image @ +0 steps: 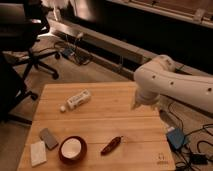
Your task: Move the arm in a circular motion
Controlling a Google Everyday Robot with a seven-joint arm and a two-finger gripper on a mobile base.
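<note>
White and glossy, my arm (176, 84) reached in from the right as a thick rounded tube dotted with small dark screw holes. It bent at a bulky joint and dropped to my hand (141, 103), which hung just over the far right edge of the wooden tabletop (102, 122). The hand was partly open.

I judged there was nothing to take hold of for this job. The thing to move was the arm itself: stiff, heavy-looking, and probably slow to stop once swinging. The circle would best be driven from the joints, smoothly and at a steady height. The shell looked hard and slick, harmless in open air, though a knock against the wood would land sharply.

A small white bottle (77, 99) lay on its side to the left of the hand, well apart from it. Further left and toward the near edge sat a dark red bowl (73, 149), with a red pepper (111, 145) just beside it, both well clear of the hand. A blue box (176, 138) lay on the floor below and right of the hand.
</note>
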